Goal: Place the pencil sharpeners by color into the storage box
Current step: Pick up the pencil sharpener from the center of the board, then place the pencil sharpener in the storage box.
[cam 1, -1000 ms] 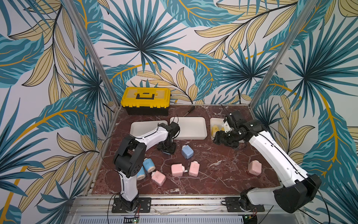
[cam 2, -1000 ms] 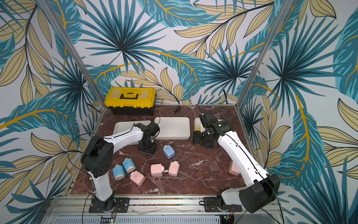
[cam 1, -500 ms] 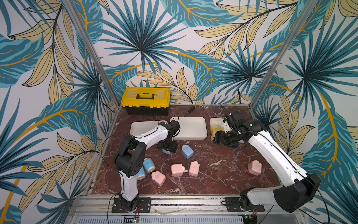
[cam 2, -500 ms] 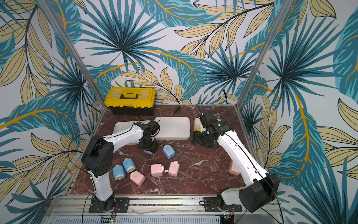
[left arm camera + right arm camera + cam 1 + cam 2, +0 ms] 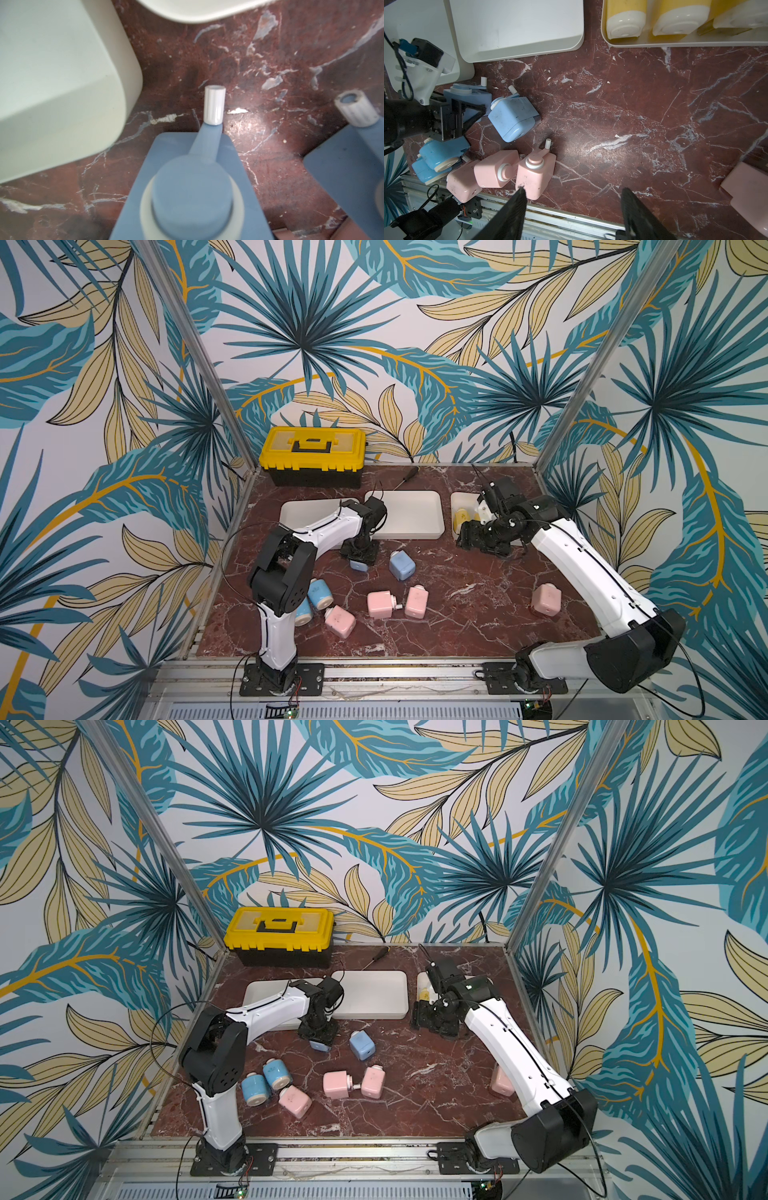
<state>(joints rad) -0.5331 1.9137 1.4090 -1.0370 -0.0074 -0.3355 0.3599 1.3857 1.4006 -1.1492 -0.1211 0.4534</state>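
Pencil sharpeners (image 5: 402, 566): rounded glossy pastel plastic

Four blue sharpeners (image 5: 402, 565) and four pink sharpeners (image 5: 416, 602) lie loose on the marble. Yellow sharpeners (image 5: 626, 18) sit in a white tray (image 5: 675, 43).

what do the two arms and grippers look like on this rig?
Both arms match: white link shells with black joint housings, on black base plates bolted to an aluminium rail. Thin black cables loop outside the left arm and along the right arm. The left gripper and right gripper are black, with flat dark fingers. A white bracket holds each wrist camera.
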